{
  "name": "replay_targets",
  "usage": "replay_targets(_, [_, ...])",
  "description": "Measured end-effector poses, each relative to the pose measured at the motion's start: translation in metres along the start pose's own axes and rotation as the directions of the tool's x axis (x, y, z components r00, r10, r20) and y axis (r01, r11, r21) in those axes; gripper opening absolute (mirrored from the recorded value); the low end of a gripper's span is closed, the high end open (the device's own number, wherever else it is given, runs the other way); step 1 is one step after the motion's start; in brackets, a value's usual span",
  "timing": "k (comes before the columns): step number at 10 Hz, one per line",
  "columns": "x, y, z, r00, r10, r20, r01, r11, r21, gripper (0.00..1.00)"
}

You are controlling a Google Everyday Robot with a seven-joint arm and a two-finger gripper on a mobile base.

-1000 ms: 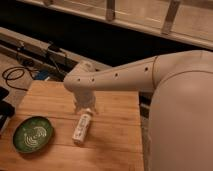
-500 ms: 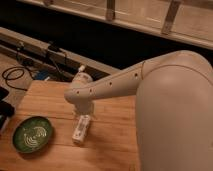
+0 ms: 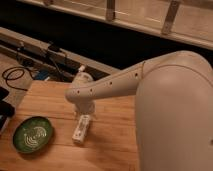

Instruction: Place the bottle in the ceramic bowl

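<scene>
My pincer [image 3: 85,109] hangs right over the far end of the bottle [image 3: 81,130]. It is partly open. The bottle lies flat on the wooden table [image 3: 117,137], near the ceramic bowl [image 3: 22,137].

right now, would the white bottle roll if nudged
Likely: the bottle lies on its side on the flat table, so it may roll. Small and plastic-looking, probably light. The gripper sits just above its far end.
</scene>
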Motion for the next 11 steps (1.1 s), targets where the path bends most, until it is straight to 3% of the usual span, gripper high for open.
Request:
replay_targets(4, [0.006, 0.002, 0.027, 0.999, -0.005, -0.047, 0.005, 1.0, -0.008, 0.65])
replay_targets(11, [0.019, 0.026, 0.063, 0.993, -0.017, -0.12, 0.008, 0.997, -0.075, 0.65])
